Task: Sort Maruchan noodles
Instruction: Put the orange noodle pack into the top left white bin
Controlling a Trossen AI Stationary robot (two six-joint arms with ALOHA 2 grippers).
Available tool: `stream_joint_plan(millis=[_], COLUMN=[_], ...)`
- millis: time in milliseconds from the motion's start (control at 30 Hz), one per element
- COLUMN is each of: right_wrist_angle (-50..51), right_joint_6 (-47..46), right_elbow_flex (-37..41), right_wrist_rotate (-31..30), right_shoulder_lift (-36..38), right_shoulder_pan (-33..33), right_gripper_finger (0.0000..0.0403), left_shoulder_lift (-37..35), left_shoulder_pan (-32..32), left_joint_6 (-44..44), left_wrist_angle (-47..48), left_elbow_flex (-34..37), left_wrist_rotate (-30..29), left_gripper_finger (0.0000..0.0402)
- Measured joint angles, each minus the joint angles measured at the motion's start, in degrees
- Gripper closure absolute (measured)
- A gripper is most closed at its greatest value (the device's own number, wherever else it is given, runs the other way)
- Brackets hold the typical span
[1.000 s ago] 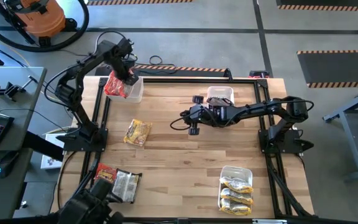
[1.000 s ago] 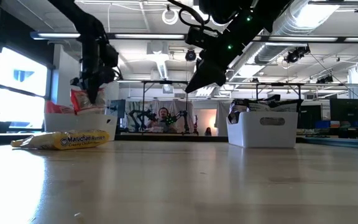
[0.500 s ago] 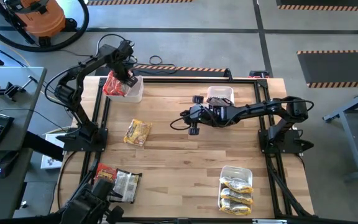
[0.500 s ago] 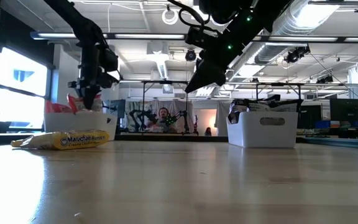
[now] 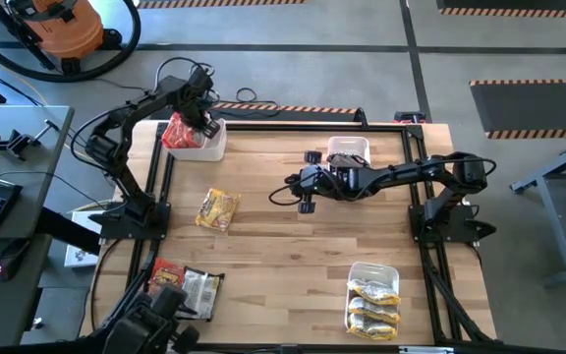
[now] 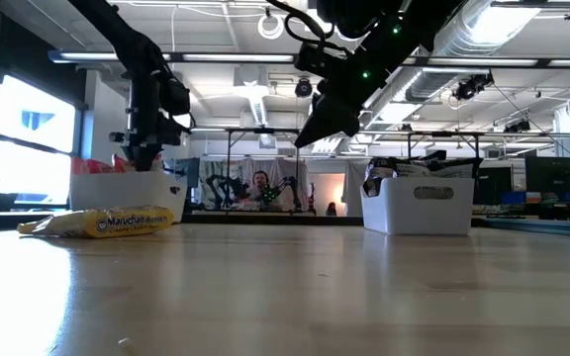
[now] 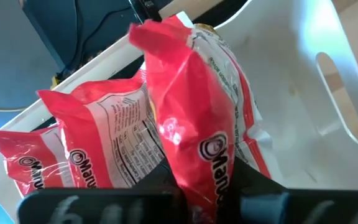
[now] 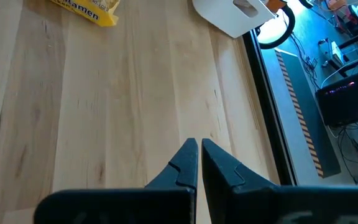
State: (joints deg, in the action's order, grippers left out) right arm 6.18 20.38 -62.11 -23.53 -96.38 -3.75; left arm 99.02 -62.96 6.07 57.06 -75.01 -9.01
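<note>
My left gripper (image 5: 198,116) points down into the white bin (image 5: 210,146) at the table's far left corner, shut on a red Maruchan packet (image 7: 191,106). Two more red packets (image 7: 98,143) lie in that bin. A yellow packet (image 5: 217,208) lies flat on the table's left half and also shows in the low view (image 6: 102,222). At the near left edge lie a red packet (image 5: 167,274) and a dark packet (image 5: 200,291). My right gripper (image 8: 199,149) hangs shut and empty over the table's middle (image 5: 288,189). My left gripper pinches one end of the red packet (image 7: 211,171) between its two fingers (image 7: 253,180). It comes from above, pointing steeply down. The packet reaches down from the fingers into the bin, beside the other red packets; whether its lower end rests on the bin's floor I cannot tell.
A white bin (image 5: 373,295) at the near right holds yellow packets. Another white bin (image 5: 348,149) stands at the far edge behind my right arm. A black frame rail (image 5: 293,126) runs round the table. A person (image 6: 261,188) sits in the room beyond.
My left gripper has sunk toward the far-left bin and tipped more steeply down, still shut on the red packet. The packet, which stood above the bin's rim, now sits down inside the bin.
</note>
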Motion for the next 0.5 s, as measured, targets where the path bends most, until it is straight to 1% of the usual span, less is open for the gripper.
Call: stream_joint_plan(millis=[267, 333, 400, 500], right_wrist_angle=[0.02, 0.01, 0.0, 0.0], right_joint_6=[-0.02, -0.13, -0.72, -0.96], right_elbow_flex=[0.0, 0.0, 0.0, 0.0], right_wrist_rotate=[0.02, 0.07, 0.12, 0.92], right_shoulder_lift=[0.0, 0.0, 0.0, 0.0], right_shoulder_pan=[0.0, 0.0, 0.0, -0.02], right_gripper_finger=[0.0403, 0.0403, 0.0403, 0.0403], left_shoulder_lift=[-0.15, -0.57, -0.66, -0.68], left_shoulder_pan=[2.18, 2.72, 2.99, 3.04], left_joint_6=[2.52, 3.63, 4.13, 4.5], left_wrist_angle=[2.13, 2.84, 4.0, 3.94], left_elbow_flex=[-1.04, -1.17, -1.17, -0.37], left_wrist_rotate=[-1.72, -2.03, -1.92, -0.57], left_gripper_finger=[0.0322, 0.0314, 0.0317, 0.0344])
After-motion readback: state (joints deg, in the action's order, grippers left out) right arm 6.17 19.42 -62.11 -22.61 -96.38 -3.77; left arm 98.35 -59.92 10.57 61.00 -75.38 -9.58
